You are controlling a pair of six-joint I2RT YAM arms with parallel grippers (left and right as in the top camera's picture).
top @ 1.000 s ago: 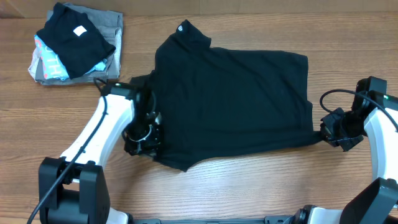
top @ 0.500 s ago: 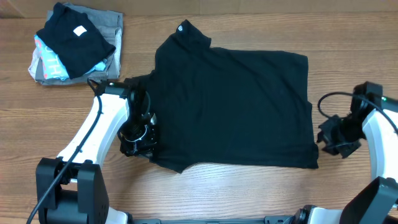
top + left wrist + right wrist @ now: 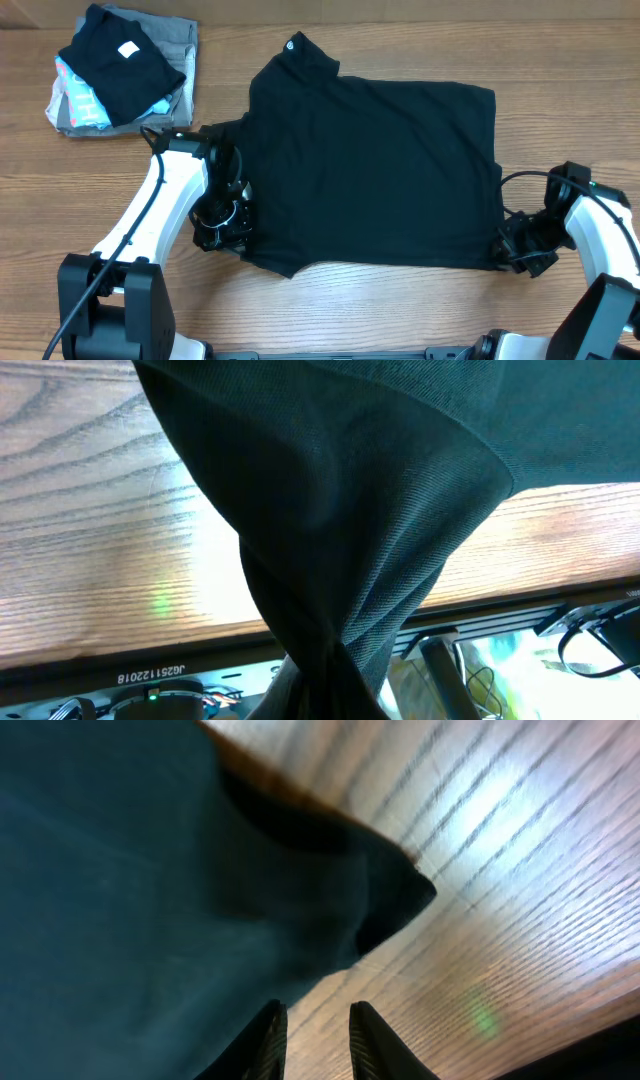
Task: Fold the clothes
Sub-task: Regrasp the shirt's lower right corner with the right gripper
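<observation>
Your right gripper has its jaws only narrowly parted, with bare wood showing in the gap and no cloth between them. Just ahead of those fingertips, and a little off their centre line, sits the near hem corner of the shirt, lying flat on the table and pointing away from the body of the fabric. That offset is what the next move depends on, as I read it: you would need to line the gap up with the corner and slide forward over it before closing. From above, the shirt lies spread with its long axis across the table, collar at the far left and hem down the right side, so this corner belongs to the right arm, which is right beside it. Your left gripper is at the opposite, sleeve end, well apart from that corner. Its fingers are hidden in its own wrist view, but the cloth draws down into a tight gathered bunch there, so take it as clamped on the shirt's left edge.
</observation>
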